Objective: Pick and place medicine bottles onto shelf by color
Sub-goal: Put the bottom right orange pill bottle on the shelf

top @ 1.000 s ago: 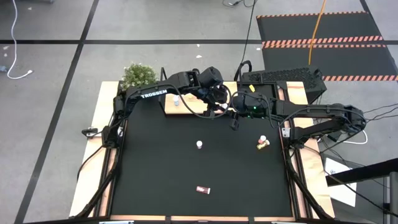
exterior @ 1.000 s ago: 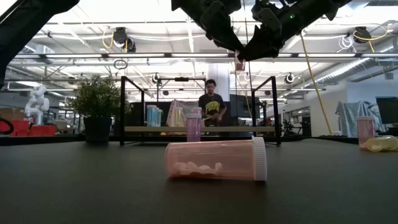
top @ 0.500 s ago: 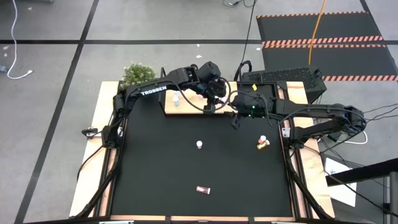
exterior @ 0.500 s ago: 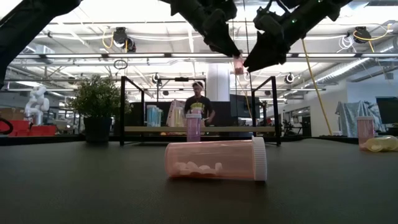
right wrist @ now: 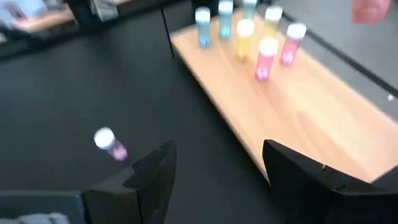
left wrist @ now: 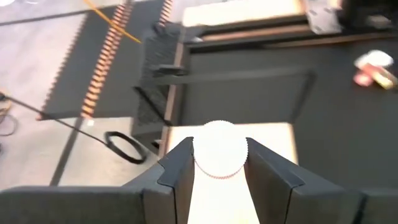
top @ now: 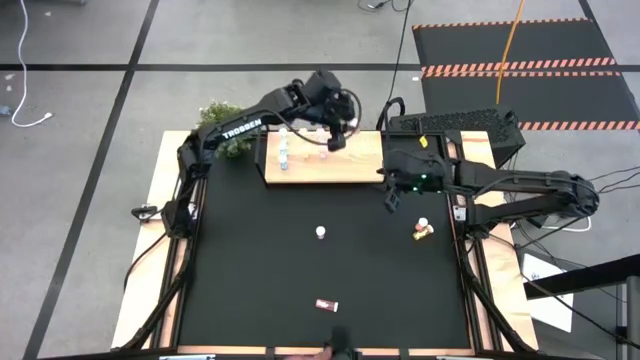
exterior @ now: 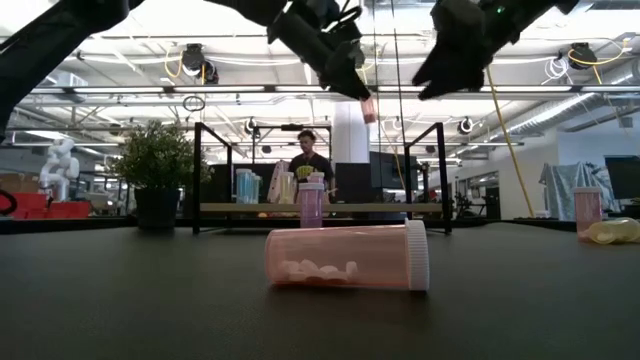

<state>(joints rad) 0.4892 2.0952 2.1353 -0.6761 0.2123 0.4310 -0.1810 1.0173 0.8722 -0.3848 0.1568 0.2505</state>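
The black table [top: 260, 280] carries the light wooden shelf [top: 350, 170] along its far edge, with a green plant [top: 222, 118] at the far left corner. White lettering reading TROSSEN [top: 238, 128] runs along the left arm. The left gripper [top: 334, 138] hangs above the shelf's far edge, its jaws pinching a maroon-pink bottle [left wrist: 219, 157] with a white cap. The right gripper [top: 391, 199] sits over the table just off the shelf's right end, jaws spread and holding nothing. Blue, yellow and pink bottles [right wrist: 245, 34] stand grouped at the shelf's left end; its right half lies bare. One upright bottle [top: 321, 232] stands mid-table, one stands and one lies near the right edge, one [top: 326, 305] lies toward the near edge, with open black surface between them.
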